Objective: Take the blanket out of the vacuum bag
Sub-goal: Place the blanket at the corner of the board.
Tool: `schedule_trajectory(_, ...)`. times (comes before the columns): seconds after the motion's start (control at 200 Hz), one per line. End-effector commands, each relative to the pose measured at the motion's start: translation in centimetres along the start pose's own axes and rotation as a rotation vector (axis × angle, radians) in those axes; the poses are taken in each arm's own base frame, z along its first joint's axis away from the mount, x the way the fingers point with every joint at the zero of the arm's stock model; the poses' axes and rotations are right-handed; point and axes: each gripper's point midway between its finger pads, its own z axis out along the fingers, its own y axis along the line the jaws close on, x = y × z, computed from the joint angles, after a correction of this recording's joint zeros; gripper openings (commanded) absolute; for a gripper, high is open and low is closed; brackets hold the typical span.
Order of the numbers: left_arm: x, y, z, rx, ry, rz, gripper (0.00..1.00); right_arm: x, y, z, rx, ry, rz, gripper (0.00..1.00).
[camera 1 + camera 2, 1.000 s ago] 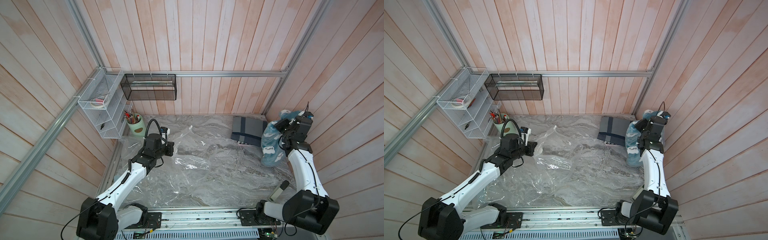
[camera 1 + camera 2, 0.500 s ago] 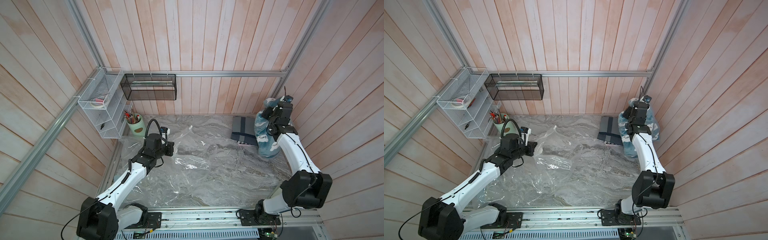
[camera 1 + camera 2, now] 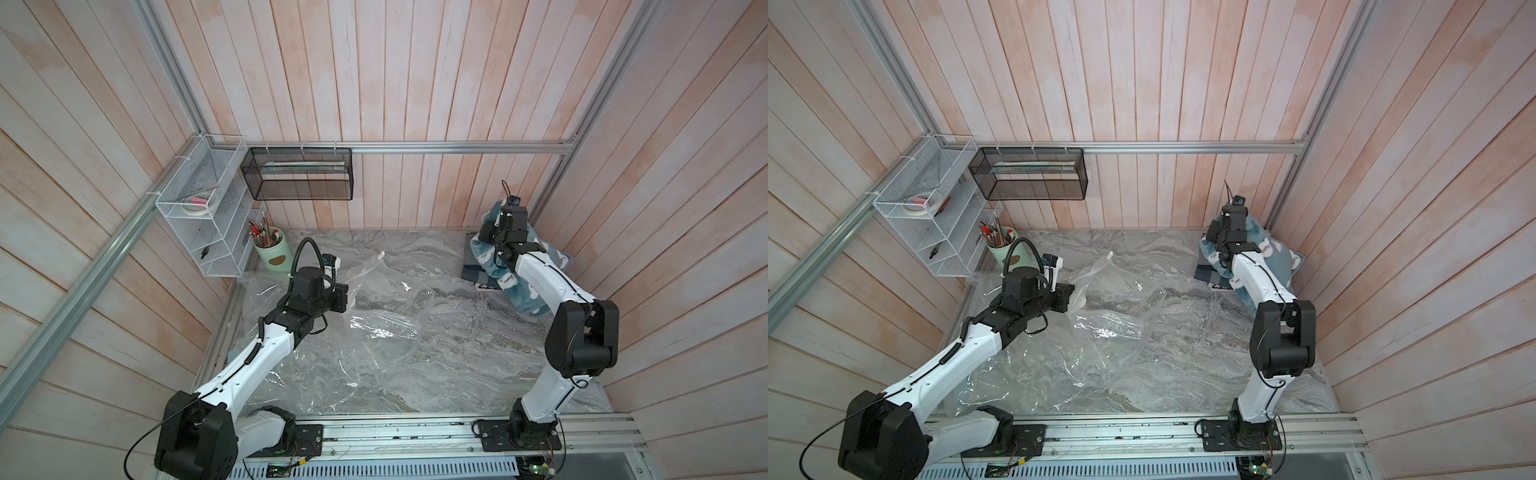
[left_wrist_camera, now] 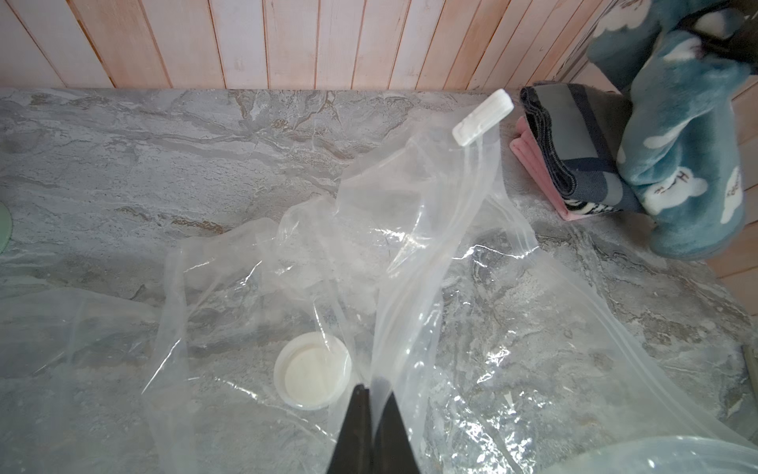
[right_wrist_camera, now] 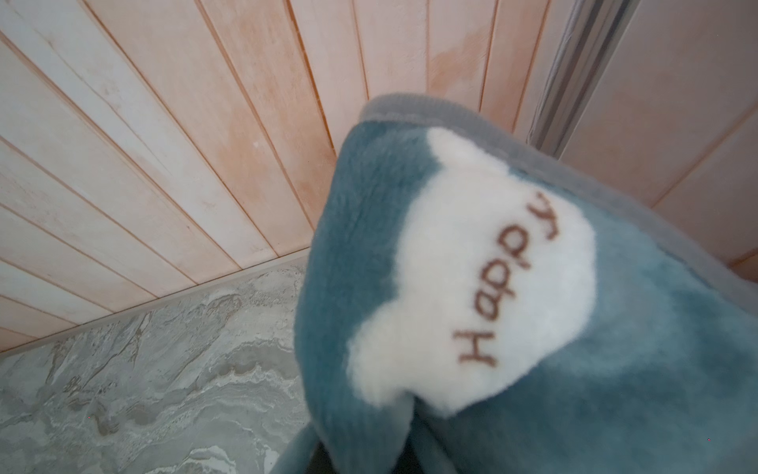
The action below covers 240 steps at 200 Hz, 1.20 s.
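Note:
The vacuum bag (image 3: 382, 328) (image 3: 1104, 328) lies flat and crumpled on the marble table, clear and empty. In the left wrist view the bag (image 4: 410, 246) shows its round white valve cap (image 4: 313, 371) and its white zip slider (image 4: 483, 117). My left gripper (image 4: 371, 390) (image 3: 347, 297) is shut on a raised fold of the bag's plastic beside the cap. The teal blanket (image 3: 519, 286) (image 3: 1273, 253) (image 5: 533, 328) with white clouds hangs outside the bag at the back right corner. My right gripper (image 3: 488, 235) (image 5: 365, 463) is shut on it, its fingers buried in the fleece.
A folded dark grey and pink cloth stack (image 3: 473, 266) (image 4: 574, 139) lies under the blanket's edge. A green cup of pens (image 3: 272, 251), a white wire shelf (image 3: 199, 216) and a black mesh basket (image 3: 297, 174) line the back left. Wooden walls stand close on every side.
The right arm has carried the blanket leftward, away from the right wall, above the folded cloth stack. The left arm and the bag have not moved.

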Motion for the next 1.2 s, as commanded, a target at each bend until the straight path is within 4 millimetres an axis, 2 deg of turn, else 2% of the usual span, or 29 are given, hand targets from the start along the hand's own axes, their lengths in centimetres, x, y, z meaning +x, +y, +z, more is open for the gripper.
schedule_trajectory(0.0,0.4,0.7,0.3,-0.026,0.019,0.023,0.00,-1.7,2.9,-0.2,-0.085,-0.062,-0.018,0.00)
schedule_trajectory(0.14,0.4,0.7,0.5,-0.029,0.022,0.023,0.00,-1.1,3.6,0.2,-0.097,-0.049,-0.017,0.00)
schedule_trajectory(0.325,0.5,0.9,0.6,-0.034,0.026,0.024,0.00,-3.5,4.1,-0.4,-0.088,-0.057,-0.027,0.00)
schedule_trajectory(0.375,0.5,0.9,0.7,-0.035,0.027,0.024,0.00,-3.6,4.4,-0.2,-0.104,-0.038,-0.021,0.00)
schedule_trajectory(0.455,0.5,0.9,0.8,-0.032,0.029,0.023,0.00,-2.7,4.9,0.5,-0.136,0.006,0.003,0.00)
schedule_trajectory(0.685,0.3,0.9,0.7,-0.033,0.027,0.027,0.00,2.2,5.7,2.8,-0.190,0.091,0.056,0.00)
schedule_trajectory(0.73,0.2,0.9,0.7,-0.035,0.025,0.028,0.00,2.9,5.8,3.1,-0.206,0.095,0.051,0.16)
schedule_trajectory(0.77,0.2,0.9,0.7,-0.035,0.027,0.027,0.00,3.2,6.0,3.2,-0.220,0.091,0.044,0.26)
schedule_trajectory(0.84,0.3,0.9,0.8,-0.034,0.028,0.027,0.00,3.1,6.1,2.8,-0.236,0.072,0.025,0.40)
schedule_trajectory(0.91,0.3,0.9,0.8,-0.032,0.031,0.025,0.00,1.8,5.9,1.7,-0.246,0.024,0.018,0.49)
schedule_trajectory(1.04,0.4,0.8,1.0,-0.025,0.034,0.023,0.00,-0.7,3.8,-1.1,-0.256,-0.065,0.079,0.55)
schedule_trajectory(1.12,0.4,0.8,1.1,-0.022,0.035,0.022,0.00,-1.7,1.1,-2.4,-0.260,-0.093,0.169,0.56)
schedule_trajectory(1.195,0.4,0.7,1.2,-0.018,0.037,0.020,0.00,-1.9,-1.8,-3.2,-0.252,-0.102,0.239,0.57)
